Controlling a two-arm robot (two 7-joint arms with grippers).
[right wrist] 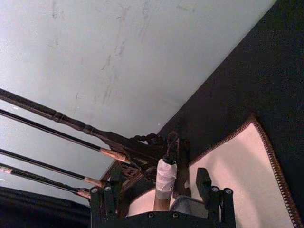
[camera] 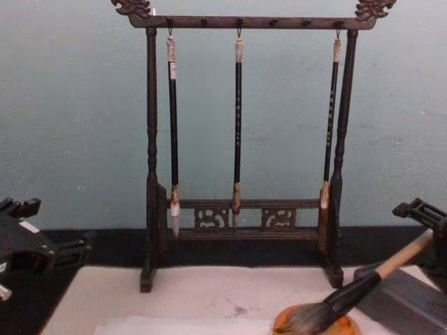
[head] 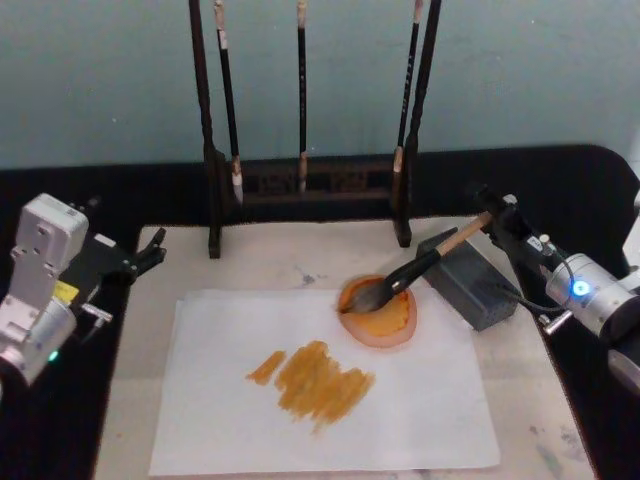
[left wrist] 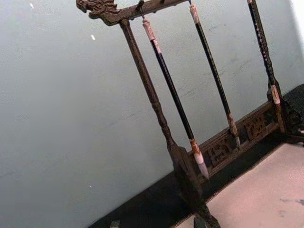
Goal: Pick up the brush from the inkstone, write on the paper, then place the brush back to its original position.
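The brush point(head: 420, 268) lies slanted, its bushy bristles resting in the round orange inkstone point(head: 388, 325) and its tan handle propped on a dark grey block point(head: 478, 288). My right gripper point(head: 492, 206) is at the handle's upper end and open. In the right wrist view its fingers point(right wrist: 103, 199) stand apart on either side of the whitish end cap point(right wrist: 166, 175) without touching it. The white paper point(head: 420, 400) carries orange-brown strokes point(head: 315, 380) at its middle. My left gripper point(head: 150, 252) is parked open at the mat's left edge. In the chest view the brush point(camera: 349, 296) rests on the inkstone point(camera: 346, 326).
A dark wooden rack point(head: 300, 190) with three thin hanging brushes stands at the back of the cream mat point(head: 270, 255), also seen as the rack point(camera: 237, 223) and rack point(left wrist: 156, 104). Black cloth point(head: 590, 180) surrounds the mat.
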